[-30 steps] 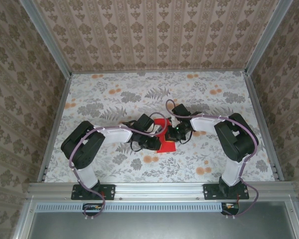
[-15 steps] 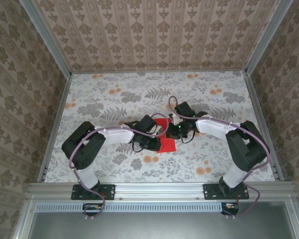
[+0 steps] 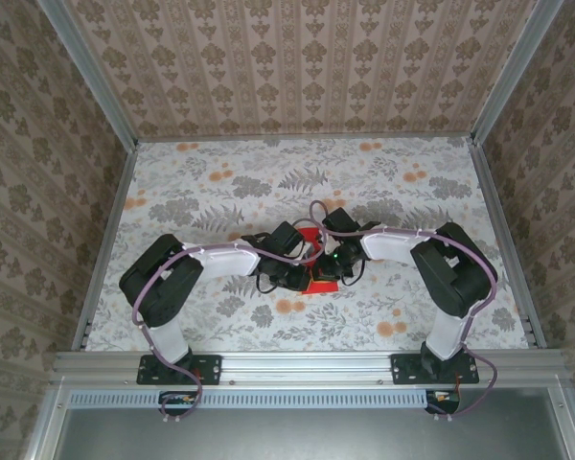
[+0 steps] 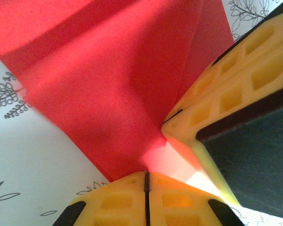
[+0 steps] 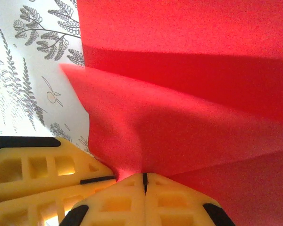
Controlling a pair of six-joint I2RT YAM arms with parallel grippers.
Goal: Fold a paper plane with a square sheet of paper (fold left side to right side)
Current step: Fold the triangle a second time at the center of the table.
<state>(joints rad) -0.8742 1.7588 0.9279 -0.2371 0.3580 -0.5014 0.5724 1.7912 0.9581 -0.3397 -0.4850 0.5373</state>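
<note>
The square sheet of paper [image 3: 320, 281] is bright red and lies at the middle of the flowered tablecloth [image 3: 220, 192], mostly covered by the two wrists. My left gripper [image 3: 310, 269] and right gripper [image 3: 332, 267] meet over it, tip almost to tip. In the left wrist view the paper [image 4: 108, 84] rises in soft folds and its corner runs into my shut left gripper [image 4: 146, 175]; the right gripper's fingers [image 4: 226, 94] press in from the right. In the right wrist view the paper [image 5: 179, 117] bulges up from my shut right gripper [image 5: 144, 176], with the left gripper's fingers [image 5: 37, 169] close at the lower left.
Patterned walls and metal rails [image 3: 105, 240] enclose the table on three sides. Both arm bases [image 3: 168, 369] sit on the near rail. Orange flower prints [image 3: 289, 307] dot the cloth just in front of the paper.
The right arm swung out to the right and came back, ending closer to the left gripper. Less of the red paper shows from above now. The left arm has barely moved.
</note>
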